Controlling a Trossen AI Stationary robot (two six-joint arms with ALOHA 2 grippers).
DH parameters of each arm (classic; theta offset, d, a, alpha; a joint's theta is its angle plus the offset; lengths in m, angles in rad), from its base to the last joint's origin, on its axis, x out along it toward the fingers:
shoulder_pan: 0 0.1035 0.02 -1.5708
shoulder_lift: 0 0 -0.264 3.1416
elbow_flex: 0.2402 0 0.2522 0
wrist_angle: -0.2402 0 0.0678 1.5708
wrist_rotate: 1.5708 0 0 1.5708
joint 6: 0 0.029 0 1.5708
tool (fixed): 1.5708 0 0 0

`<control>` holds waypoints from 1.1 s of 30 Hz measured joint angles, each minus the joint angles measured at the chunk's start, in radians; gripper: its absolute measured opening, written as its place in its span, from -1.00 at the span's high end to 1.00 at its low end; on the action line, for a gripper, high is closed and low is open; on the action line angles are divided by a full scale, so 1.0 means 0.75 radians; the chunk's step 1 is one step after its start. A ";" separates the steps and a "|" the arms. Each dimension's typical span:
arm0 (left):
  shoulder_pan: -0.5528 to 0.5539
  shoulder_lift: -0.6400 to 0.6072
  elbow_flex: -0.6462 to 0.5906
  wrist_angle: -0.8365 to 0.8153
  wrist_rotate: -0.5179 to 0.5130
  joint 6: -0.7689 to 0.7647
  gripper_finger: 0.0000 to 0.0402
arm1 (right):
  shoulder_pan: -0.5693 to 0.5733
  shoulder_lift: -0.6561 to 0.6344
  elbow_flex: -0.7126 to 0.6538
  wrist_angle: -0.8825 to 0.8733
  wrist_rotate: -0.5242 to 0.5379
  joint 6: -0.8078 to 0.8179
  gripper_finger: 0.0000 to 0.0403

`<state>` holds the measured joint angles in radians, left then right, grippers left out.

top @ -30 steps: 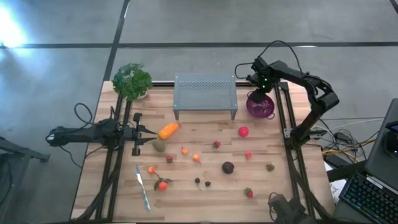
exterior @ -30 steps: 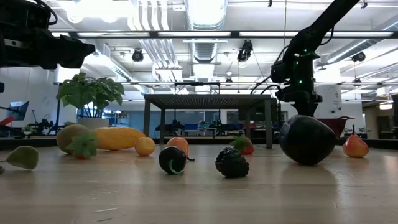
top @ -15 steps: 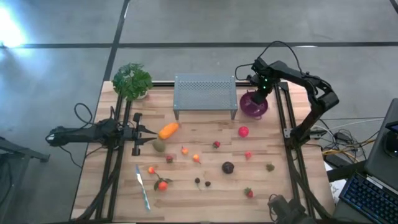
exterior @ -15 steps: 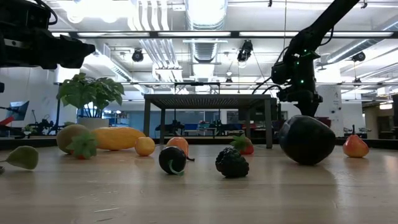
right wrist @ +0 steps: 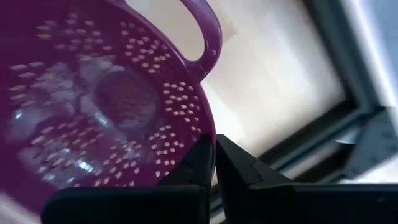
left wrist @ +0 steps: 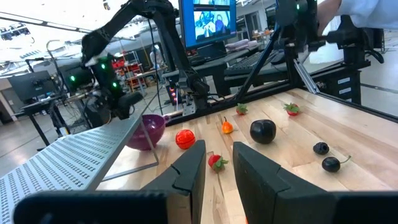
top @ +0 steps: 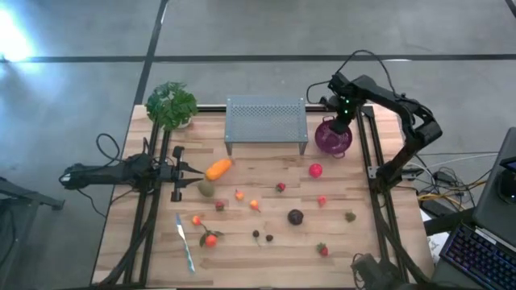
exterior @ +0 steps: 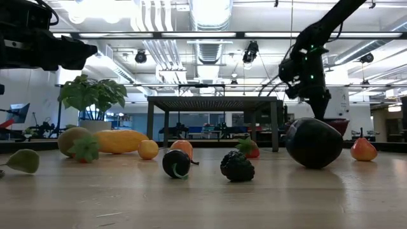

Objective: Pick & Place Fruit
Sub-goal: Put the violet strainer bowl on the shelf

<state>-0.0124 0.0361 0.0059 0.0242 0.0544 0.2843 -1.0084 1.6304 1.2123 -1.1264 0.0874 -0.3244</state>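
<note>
The pale wooden plank surface (top: 355, 242) carries about fifteen small toy fruits (top: 296, 217), scattered mid-surface. Right gripper (top: 338, 126) pinches the purple perforated colander bowl (top: 333, 138); left gripper (top: 179, 171) waits, jaws slightly spread.

grey concrete floor (top: 266, 32) under the table; bright ceiling lights (exterior: 210, 9) and ducts overhead.
</note>
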 joint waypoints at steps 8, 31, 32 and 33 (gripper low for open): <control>0.000 0.000 0.000 0.000 0.000 0.000 0.56 | -0.001 -0.084 0.275 -0.198 0.002 0.009 0.96; 0.000 0.000 0.000 0.000 0.000 0.000 0.56 | 0.088 0.057 0.868 -0.580 -0.237 0.155 0.96; 0.000 0.000 0.000 0.000 0.000 0.000 0.56 | 0.096 0.070 0.891 -0.586 -0.237 0.154 0.96; 0.000 0.000 0.000 0.000 0.000 0.000 0.56 | 0.104 0.080 0.912 -0.592 -0.237 0.155 0.96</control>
<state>-0.0126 0.0363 0.0059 0.0242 0.0547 0.2844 -0.9302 1.6905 1.8966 -1.5704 -0.0907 -0.2085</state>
